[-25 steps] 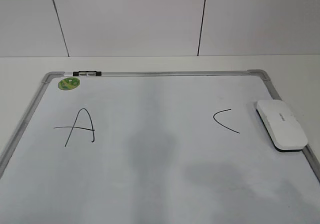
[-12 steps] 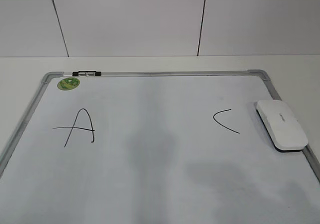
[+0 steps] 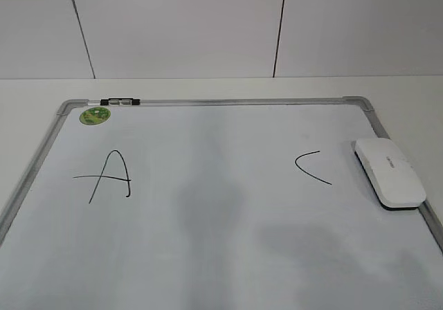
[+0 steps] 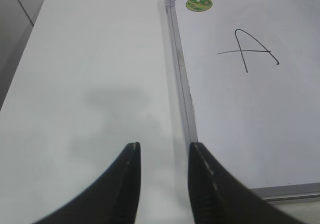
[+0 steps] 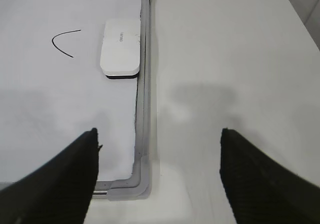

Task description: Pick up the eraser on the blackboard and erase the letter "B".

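Note:
The blackboard [image 3: 208, 103], a white dry-erase board with a grey frame, lies flat on the table. It carries a black "A" [image 3: 111, 176] on the left and a curved stroke [image 3: 311, 166] on the right. No letter "B" shows; the middle of the board is bare. The white eraser [image 3: 390, 171] lies on the board's right edge, also in the right wrist view [image 5: 120, 54]. My left gripper [image 4: 163, 145] is open and empty over the table, beside the board's left frame [image 4: 182, 74]. My right gripper [image 5: 158, 131] is wide open and empty above the board's near right corner [image 5: 142, 184].
A round green sticker [image 3: 95, 115] and a small clip [image 3: 120, 102] sit at the board's far left corner. White table [image 3: 208, 88] surrounds the board, and a white panelled wall [image 3: 180, 26] stands behind. Neither arm shows in the exterior view.

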